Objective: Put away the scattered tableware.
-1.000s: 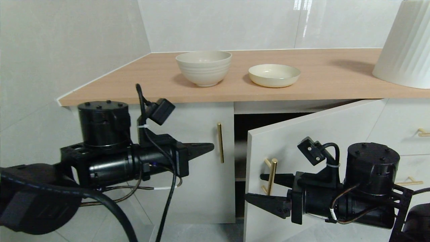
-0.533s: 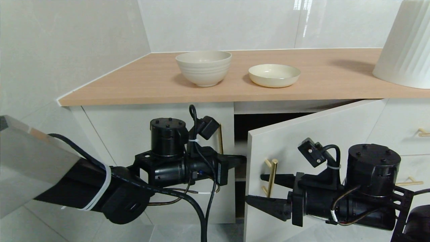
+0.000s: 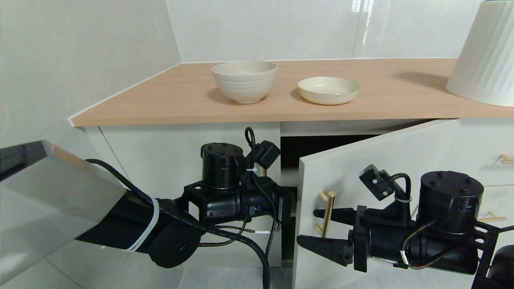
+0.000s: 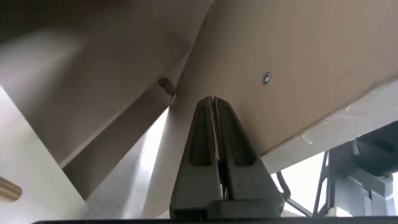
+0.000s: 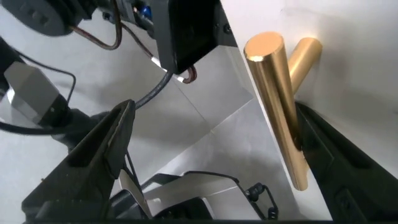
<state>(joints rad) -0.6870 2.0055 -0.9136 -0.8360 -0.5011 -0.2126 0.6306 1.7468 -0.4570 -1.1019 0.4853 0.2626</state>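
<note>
Countertop (image 3: 180, 100) first: a long wooden slab against the tiled wall, with a white cabinet (image 3: 160, 160) underneath. The cabinet's right-hand door (image 3: 381, 156) is swung partway out toward the room, dark inside behind it. Far right on the counter sits a tall white ribbed thing (image 3: 482, 60), no idea what it is.

Down low, the left gripper (image 4: 213, 102) has its tip poked into the gap at the open edge of that door, jaws pressed flat together with nothing between them, and the door's inner face just beyond. The right gripper (image 3: 321, 228) is at the door's front, jaws spread wide and straddling the brass handle (image 3: 328, 208). The bar sits close against one finger but isn't clamped.

Tableware's up top, well apart from both arms: a deep cream bowl (image 3: 244, 81) to the left and a shallow cream dish (image 3: 328, 90) near it on the right, both upright.
</note>
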